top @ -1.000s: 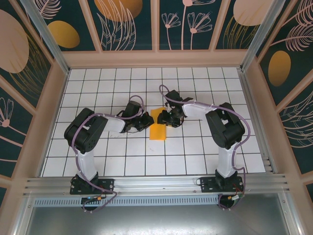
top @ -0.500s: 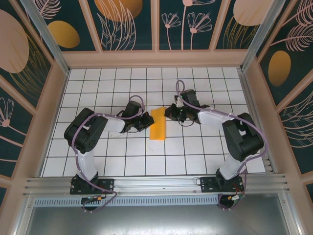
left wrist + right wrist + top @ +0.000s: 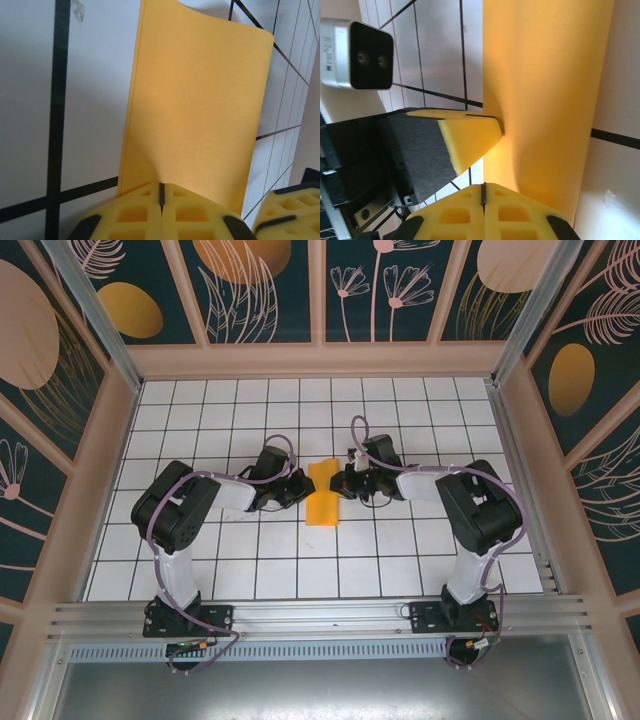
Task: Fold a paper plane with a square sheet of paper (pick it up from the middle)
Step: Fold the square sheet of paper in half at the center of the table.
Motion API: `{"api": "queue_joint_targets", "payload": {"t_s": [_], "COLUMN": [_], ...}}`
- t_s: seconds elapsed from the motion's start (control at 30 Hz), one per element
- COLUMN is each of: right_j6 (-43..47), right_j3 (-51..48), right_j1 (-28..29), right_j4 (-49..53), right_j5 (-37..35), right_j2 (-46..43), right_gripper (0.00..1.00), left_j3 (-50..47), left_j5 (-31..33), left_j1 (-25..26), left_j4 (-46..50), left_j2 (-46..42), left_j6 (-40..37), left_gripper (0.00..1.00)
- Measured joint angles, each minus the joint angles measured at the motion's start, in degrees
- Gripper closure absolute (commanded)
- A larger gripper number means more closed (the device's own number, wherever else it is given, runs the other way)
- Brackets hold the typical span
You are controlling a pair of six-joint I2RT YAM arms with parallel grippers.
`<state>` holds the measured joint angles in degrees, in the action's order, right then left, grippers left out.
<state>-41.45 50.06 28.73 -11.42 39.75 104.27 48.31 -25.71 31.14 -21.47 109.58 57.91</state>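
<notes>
The square sheet of paper [image 3: 323, 494] lies on the white grid table, folded to a tall orange-yellow rectangle about one tile wide. My left gripper [image 3: 305, 488] is shut, its tips on the paper's left edge. In the left wrist view the closed yellow pads [image 3: 140, 215] press on the near edge of the sheet [image 3: 200, 100]. My right gripper [image 3: 343, 483] is shut too, tips at the paper's right edge. The right wrist view has its gripper [image 3: 483, 190] against the sheet [image 3: 550, 85], and the left gripper's finger [image 3: 470, 135] touches it from the other side.
White tiled table [image 3: 250, 570] with wooden walls on three sides and dark floral panels above. Both arm bases stand at the near rail [image 3: 320, 618]. The two grippers face each other closely across the paper.
The right gripper swung off to the right, then came back to the paper's right edge, now shut. The raised flap still does not lie flat. The left arm has not moved.
</notes>
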Motion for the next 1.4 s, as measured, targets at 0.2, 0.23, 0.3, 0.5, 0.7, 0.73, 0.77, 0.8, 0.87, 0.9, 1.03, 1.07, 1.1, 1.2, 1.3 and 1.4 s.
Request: {"api": "queue_joint_targets", "payload": {"t_s": [0.2, 0.23, 0.3, 0.5, 0.7, 0.73, 0.77, 0.8, 0.87, 0.9, 1.03, 1.07, 1.1, 1.2, 1.3, 1.4], "right_j6": [0.61, 0.63, 0.66, 0.85, 1.03, 1.03, 1.01, 0.98, 0.83, 0.83, 0.81, 0.81, 0.81, 0.81, 1.09, 1.99], "right_j3": [-2.14, -2.71, -4.00, -6.01, -6.21, -6.21, -6.21, -6.21, -6.21, -6.21, -6.34, -6.49, -6.80, -7.78, -7.85, -7.89], "right_j1": [-0.02, -0.02, -0.04, -0.55, -0.57, -0.57, -0.57, -0.57, -0.55, -0.50, -0.20, -0.13, -0.13, 0.15, 0.98, 1.38], "right_j4": [-0.33, -0.44, -0.90, -4.24, -4.70, -4.66, -4.63, -4.66, -4.68, -4.72, -4.90, -4.94, -4.96, -4.90, -4.35, -3.32], "right_j5": [0.24, 0.22, 0.24, 1.11, 1.29, 1.27, 1.27, 1.27, 1.31, 1.31, 1.29, 1.27, 1.29, 1.46, 1.27, 0.50], "right_j2": [1.27, 1.40, 1.64, 1.99, 1.86, 1.70, 1.38, 0.98, -0.61, -1.40, -3.32, -3.39, -3.39, -3.28, -2.58, -1.42], "right_gripper": [1.00, 1.00, 1.00, 1.00, 1.00, 1.00, 1.00, 1.00, 1.00, 1.00, 1.00, 1.00, 1.00, 1.00, 1.00, 1.00], "left_j3": [-0.02, -0.04, -0.20, -0.39, -0.70, -0.79, -0.92, -1.01, -1.07, -1.07, -1.11, -1.16, -1.18, -1.29, -1.29, -1.29], "left_j5": [0.00, 0.00, 0.00, -0.04, -0.04, -0.04, -0.04, -0.04, -0.04, -0.04, -0.04, -0.04, -0.04, -0.07, -0.07, -0.07], "left_j1": [0.00, 0.00, 0.00, 0.00, 0.00, 0.00, 0.00, 0.00, 0.00, 0.00, 0.00, 0.00, 0.00, 0.00, 0.00, -0.02], "left_j4": [-0.02, -0.13, -0.39, -0.96, -1.57, -1.77, -2.01, -2.21, -2.38, -2.38, -2.45, -2.54, -2.60, -2.82, -2.82, -2.82], "left_j2": [0.00, 0.00, 0.00, 0.09, 0.09, 0.09, 0.09, 0.09, 0.09, 0.09, 0.09, 0.09, 0.09, 0.09, 0.09, 0.09], "left_j6": [0.00, 0.00, 0.00, 0.00, 0.02, 0.02, 0.02, 0.04, 0.02, 0.02, 0.02, 0.04, 0.04, 0.02, 0.04, 0.04], "left_gripper": [1.00, 1.00, 1.00, 1.00, 1.00, 1.00, 1.00, 1.00, 1.00, 1.00, 1.00, 1.00, 1.00, 1.00, 1.00, 1.00]}}
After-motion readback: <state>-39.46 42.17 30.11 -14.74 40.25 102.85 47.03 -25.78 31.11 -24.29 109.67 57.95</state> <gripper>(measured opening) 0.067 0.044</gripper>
